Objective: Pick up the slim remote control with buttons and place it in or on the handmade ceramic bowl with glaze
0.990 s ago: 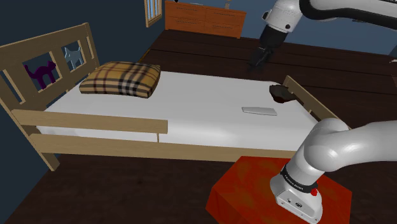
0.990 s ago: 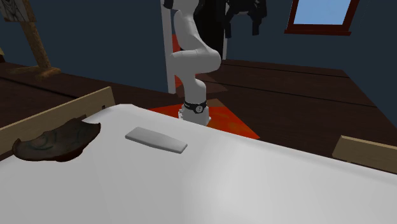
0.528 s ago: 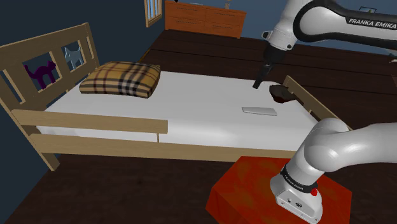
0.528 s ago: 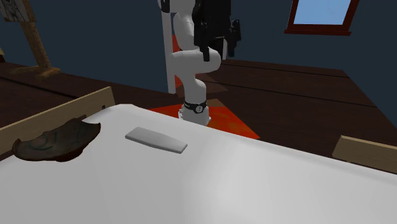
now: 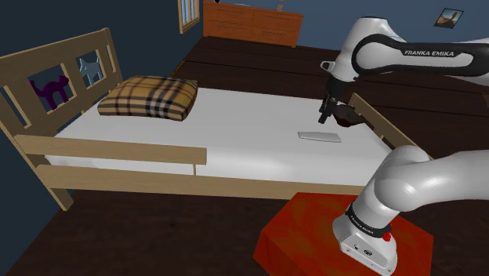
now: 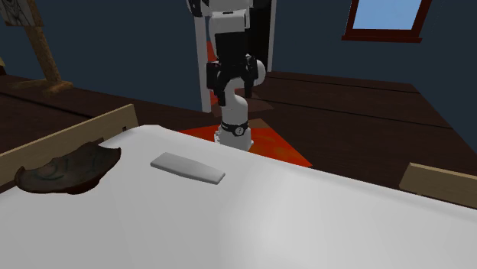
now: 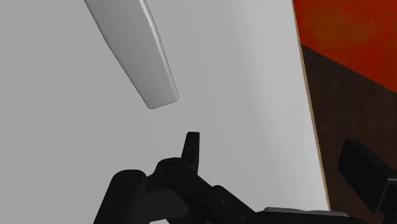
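wooden bed frame (image 5: 110,149); plaid cloth pillow (image 5: 149,98); remote (image 6: 187,168) matt grey, perhaps plastic.

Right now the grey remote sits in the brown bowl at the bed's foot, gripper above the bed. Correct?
No: the grey remote isn't in the brown bowl; it lies flat on the white sheet beside it, not touching, as the second exterior view shows. The rest holds.
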